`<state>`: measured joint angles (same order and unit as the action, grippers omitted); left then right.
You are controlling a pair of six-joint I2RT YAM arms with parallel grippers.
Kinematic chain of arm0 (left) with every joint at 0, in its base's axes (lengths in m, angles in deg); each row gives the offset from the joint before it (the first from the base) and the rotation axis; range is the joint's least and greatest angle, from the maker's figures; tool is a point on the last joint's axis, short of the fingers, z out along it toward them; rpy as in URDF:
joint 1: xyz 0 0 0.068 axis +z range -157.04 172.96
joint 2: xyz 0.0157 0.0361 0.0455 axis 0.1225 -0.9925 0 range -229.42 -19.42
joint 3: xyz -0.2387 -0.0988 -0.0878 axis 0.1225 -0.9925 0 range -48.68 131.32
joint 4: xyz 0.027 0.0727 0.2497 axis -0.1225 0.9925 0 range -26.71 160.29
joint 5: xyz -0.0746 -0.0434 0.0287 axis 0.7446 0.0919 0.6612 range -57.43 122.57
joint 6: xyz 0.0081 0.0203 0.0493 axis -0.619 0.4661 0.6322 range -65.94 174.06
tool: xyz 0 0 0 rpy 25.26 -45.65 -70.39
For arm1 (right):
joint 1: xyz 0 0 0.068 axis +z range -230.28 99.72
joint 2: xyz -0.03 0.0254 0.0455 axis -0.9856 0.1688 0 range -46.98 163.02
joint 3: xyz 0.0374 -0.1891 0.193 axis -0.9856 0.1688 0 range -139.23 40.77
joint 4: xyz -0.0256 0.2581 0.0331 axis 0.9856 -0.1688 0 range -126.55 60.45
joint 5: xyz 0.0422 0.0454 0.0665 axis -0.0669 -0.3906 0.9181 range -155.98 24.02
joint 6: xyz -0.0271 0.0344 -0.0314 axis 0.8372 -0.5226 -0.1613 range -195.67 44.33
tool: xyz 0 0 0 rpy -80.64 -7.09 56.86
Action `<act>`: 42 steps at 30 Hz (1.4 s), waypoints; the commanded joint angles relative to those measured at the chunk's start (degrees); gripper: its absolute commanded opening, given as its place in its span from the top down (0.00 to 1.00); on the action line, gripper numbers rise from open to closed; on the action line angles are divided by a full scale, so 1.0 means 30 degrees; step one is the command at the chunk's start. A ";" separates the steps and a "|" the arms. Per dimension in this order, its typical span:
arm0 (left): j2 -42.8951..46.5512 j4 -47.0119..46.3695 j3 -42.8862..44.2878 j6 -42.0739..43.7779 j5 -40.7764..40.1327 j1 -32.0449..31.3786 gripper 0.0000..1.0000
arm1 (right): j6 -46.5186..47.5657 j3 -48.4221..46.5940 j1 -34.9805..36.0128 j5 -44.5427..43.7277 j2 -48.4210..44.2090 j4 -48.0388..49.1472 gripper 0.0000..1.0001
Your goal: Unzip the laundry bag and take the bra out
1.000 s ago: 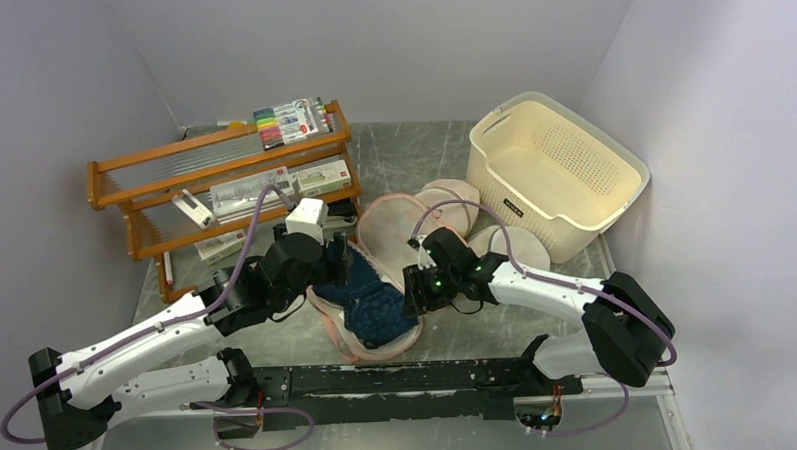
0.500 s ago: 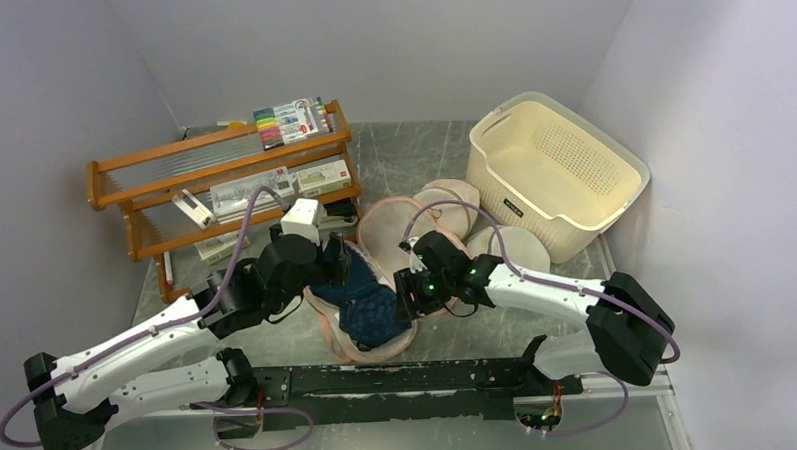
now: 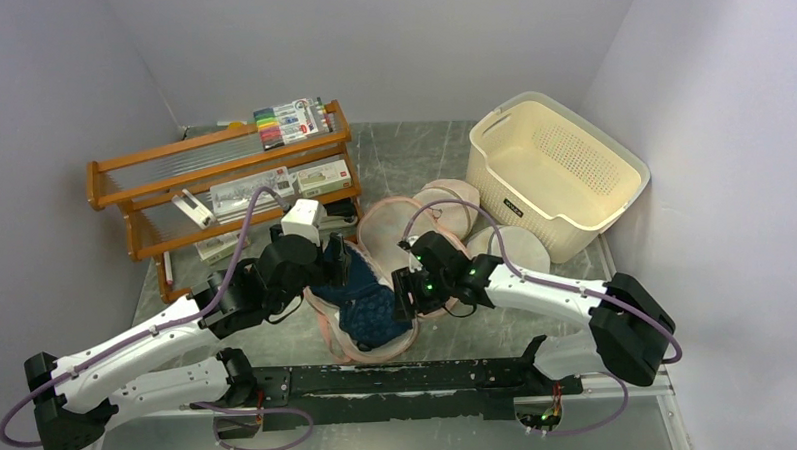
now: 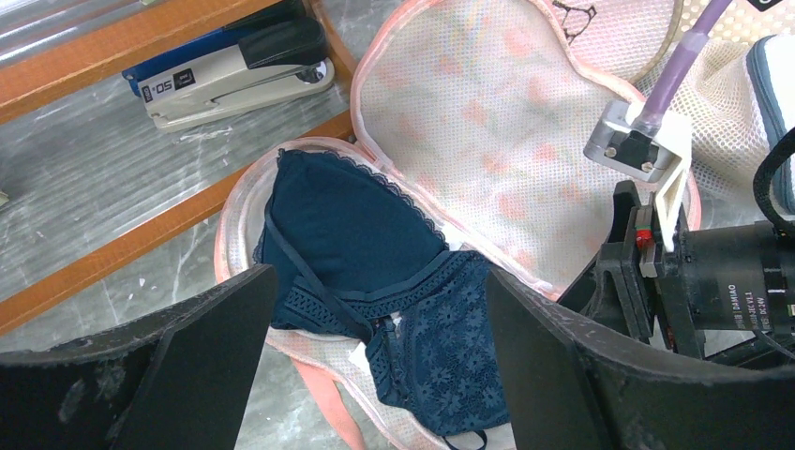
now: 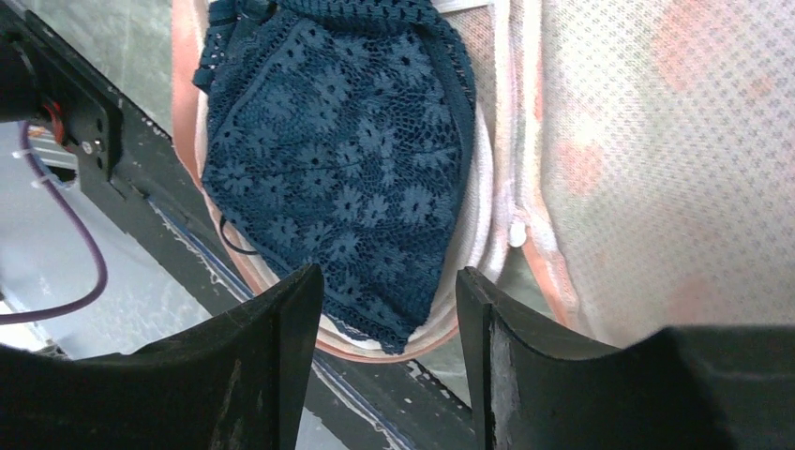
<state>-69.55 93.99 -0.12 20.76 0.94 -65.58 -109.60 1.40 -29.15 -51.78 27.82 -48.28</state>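
One laundry bag (image 4: 487, 141) lies unzipped, one bra (image 4: 375, 244) inside; both jaws gape, seemingly empty.

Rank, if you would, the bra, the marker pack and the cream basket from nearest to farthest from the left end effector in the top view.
From the left end effector:
1. bra, just beside it, lying in the opened laundry bag.
2. marker pack, on top of the wooden rack, at the back left.
3. cream basket, at the back right.

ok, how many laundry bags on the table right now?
3: the open floral laundry bag at centre, a round pale bag just behind it, a round white bag beside the basket. Others may be hidden.
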 commanded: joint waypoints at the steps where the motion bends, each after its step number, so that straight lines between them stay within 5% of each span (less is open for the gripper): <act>1: 0.0153 -0.0282 -0.0195 -0.0132 0.0349 0.0120 0.07 | -0.0910 0.0475 0.0154 0.0890 -0.0081 0.1637 0.47; 15: 0.0142 -0.0037 -0.0085 -0.0063 0.0211 0.0129 0.06 | -0.2736 0.0343 0.0187 -0.0372 0.2285 0.2952 0.59; 19: 0.0231 0.0086 -0.0089 -0.0141 0.0190 0.0142 0.07 | -0.2642 0.0199 0.0269 -0.0219 0.2235 0.3075 0.68; 26: 0.0427 0.0139 -0.0130 -0.0105 0.0028 0.0125 0.06 | -0.2108 -0.0840 0.0271 -0.1241 -0.0037 0.1937 1.00; 34: 0.0275 0.0021 -0.0157 -0.0060 0.0153 0.0136 0.07 | 0.0800 -0.2997 0.0271 -0.5023 -0.4815 -0.0056 1.00; 42: 0.0289 -0.0117 -0.0101 0.0014 0.0040 0.0149 0.06 | 0.3375 -0.5179 0.0264 -1.2851 -0.8865 -0.1903 1.00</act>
<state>-68.98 94.04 -0.12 20.76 1.22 -65.56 -104.88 -11.00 -28.45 -74.56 4.79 -49.87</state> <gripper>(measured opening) 0.938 0.019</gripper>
